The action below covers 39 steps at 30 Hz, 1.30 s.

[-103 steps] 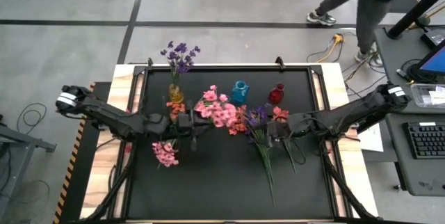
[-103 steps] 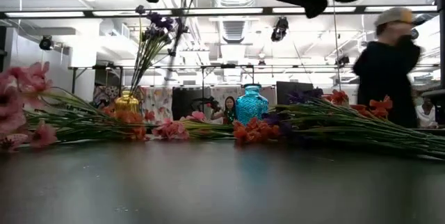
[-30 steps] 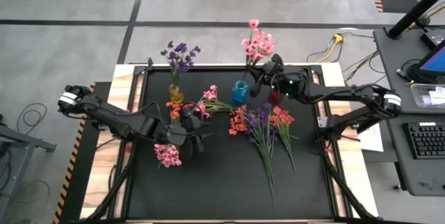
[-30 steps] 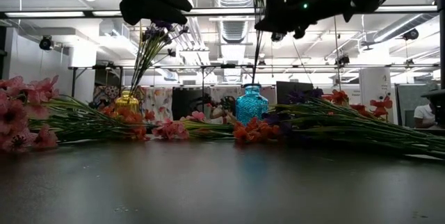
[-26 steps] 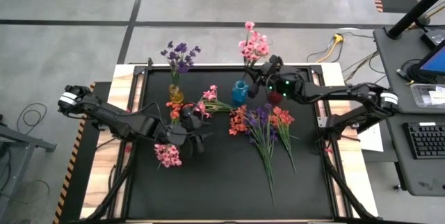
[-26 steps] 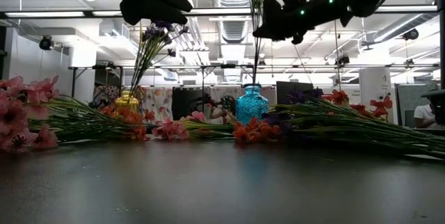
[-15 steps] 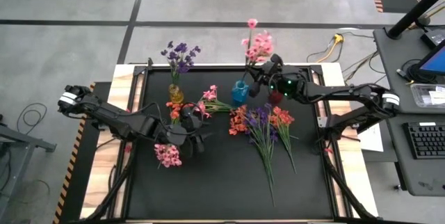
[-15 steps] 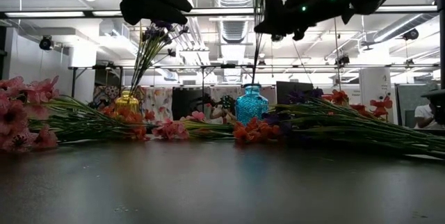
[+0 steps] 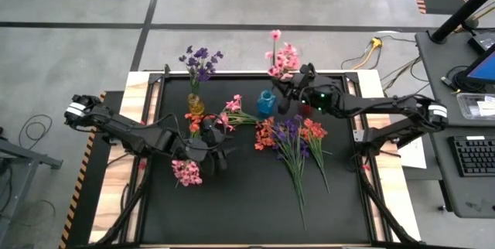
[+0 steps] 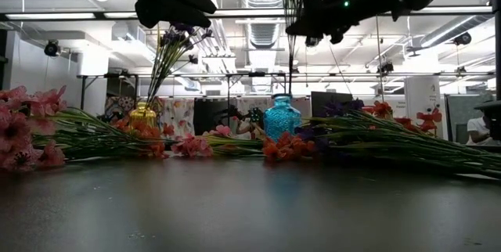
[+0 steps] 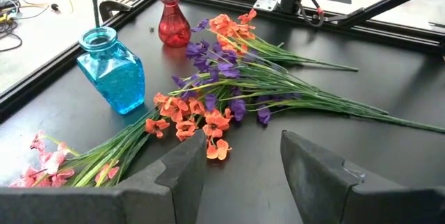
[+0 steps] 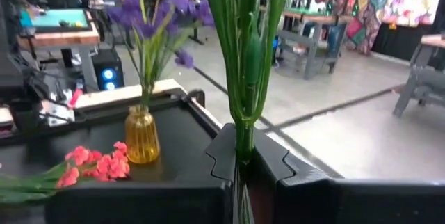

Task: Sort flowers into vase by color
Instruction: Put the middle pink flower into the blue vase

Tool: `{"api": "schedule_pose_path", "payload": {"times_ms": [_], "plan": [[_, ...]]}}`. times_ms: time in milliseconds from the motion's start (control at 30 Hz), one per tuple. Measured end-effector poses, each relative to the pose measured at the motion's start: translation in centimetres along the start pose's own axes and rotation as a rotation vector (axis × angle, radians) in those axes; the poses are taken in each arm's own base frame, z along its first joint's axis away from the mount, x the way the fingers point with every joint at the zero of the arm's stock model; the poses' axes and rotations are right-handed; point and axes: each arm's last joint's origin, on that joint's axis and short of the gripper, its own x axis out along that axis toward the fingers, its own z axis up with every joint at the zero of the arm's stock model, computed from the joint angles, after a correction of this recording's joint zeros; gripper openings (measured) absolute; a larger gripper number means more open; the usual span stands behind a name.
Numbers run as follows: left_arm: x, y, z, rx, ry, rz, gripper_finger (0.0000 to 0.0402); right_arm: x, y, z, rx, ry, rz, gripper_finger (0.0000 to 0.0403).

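My right gripper is shut on a bunch of pink flowers, held upright over the blue vase. Its thin stems run down to the vase's mouth. My left gripper hovers open above the table left of centre, touching nothing. Purple flowers stand in a yellow vase. A red vase stands beside the blue one. Coral and purple sprigs lie in a heap, and pink sprigs lie at the left. My right gripper pinches the bunch's green stems between its two fingers, well below the blossoms. The fingers come level from the table's right side and lie across the stems. The bunch stands upright, blossoms above the fingers, with the stem ends hanging at the blue vase's mouth.
More pink sprigs lie between the yellow and blue vases. The near half of the black mat holds only long stem ends and, at the left, pink blossoms. A desk with a keyboard stands beyond the table's right edge.
The pink bunch's blossom heads have swung slightly side to side above the blue vase while my right gripper stays shut on the stems.
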Motion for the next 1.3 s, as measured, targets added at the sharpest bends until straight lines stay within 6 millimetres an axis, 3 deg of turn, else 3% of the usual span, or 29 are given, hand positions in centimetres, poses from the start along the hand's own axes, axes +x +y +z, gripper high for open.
{"api": "schedule_pose_path", "payload": {"times_ms": [233, 600, 967, 1300], "plan": [[0.0, 0.0, 0.0, 0.0, 0.0, 0.0, 0.017, 0.1, -0.1, 0.1, -0.035, -0.01, -0.049, 0.0013], [0.0, 0.0, 0.0, 0.0, 0.0, 0.0, 0.017, -0.8, 1.5, 2.9, -0.035, -0.112, 0.061, 0.0013], [0.0, 0.0, 0.0, 0.0, 0.0, 0.0, 0.017, -1.1, 2.3, 2.0, -0.05, -0.008, 0.025, 0.0013], [0.0, 0.0, 0.0, 0.0, 0.0, 0.0, 0.017, -1.1, 2.2, 2.5, -0.055, -0.054, 0.011, 0.0013]]}}
